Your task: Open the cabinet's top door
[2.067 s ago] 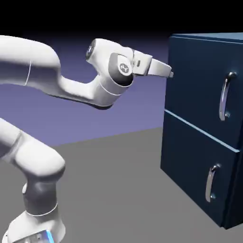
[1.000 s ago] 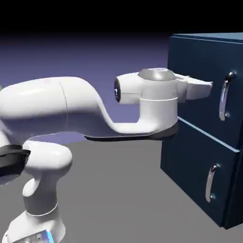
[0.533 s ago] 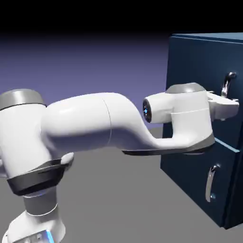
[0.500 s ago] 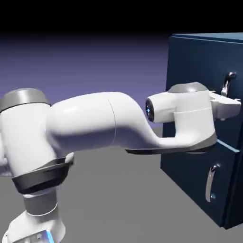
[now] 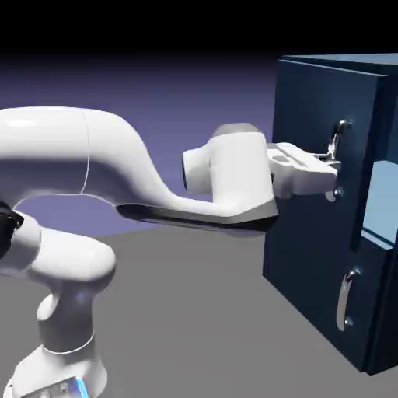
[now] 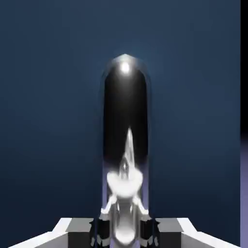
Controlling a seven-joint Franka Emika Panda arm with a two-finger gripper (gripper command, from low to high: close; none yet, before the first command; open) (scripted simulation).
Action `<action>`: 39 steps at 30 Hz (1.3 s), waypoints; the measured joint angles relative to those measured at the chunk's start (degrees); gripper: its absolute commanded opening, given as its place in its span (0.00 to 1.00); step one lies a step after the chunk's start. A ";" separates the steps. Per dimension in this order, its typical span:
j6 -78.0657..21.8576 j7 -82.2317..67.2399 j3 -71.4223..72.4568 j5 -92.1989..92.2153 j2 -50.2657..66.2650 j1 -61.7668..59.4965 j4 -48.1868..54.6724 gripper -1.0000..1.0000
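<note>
Top door (image 5: 322,155) swinging out, part open, handle (image 5: 335,140) pinched.
Standing ajar at upper front of cabinet (image 5: 311,303), free edge clear of the frame, paler interior showing at exterior view's right. Gripper (image 5: 333,162) clamping tight on silver handle bar, seen between grey fingertips (image 6: 100,227) in hand view. Lower door lying flush, its handle (image 5: 346,299) untouched. Remaining, by judgement: pulling the swing wider.

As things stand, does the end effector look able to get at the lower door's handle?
Probably not right away: the end effector is shut on the top door's handle, with the top door swung partly open. The lower handle itself looks unobstructed, so releasing and dropping down seems feasible.
</note>
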 measured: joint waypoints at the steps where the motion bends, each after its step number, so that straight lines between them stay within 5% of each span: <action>1: -0.75 0.00 1.83 1.17 0.01 -2.08 -1.36 0.00; 21: -5.01 0.24 42.75 29.94 -6.57 -41.65 -20.20 0.00; 39: 17.41 0.26 72.75 52.87 -21.99 -78.33 -24.05 0.00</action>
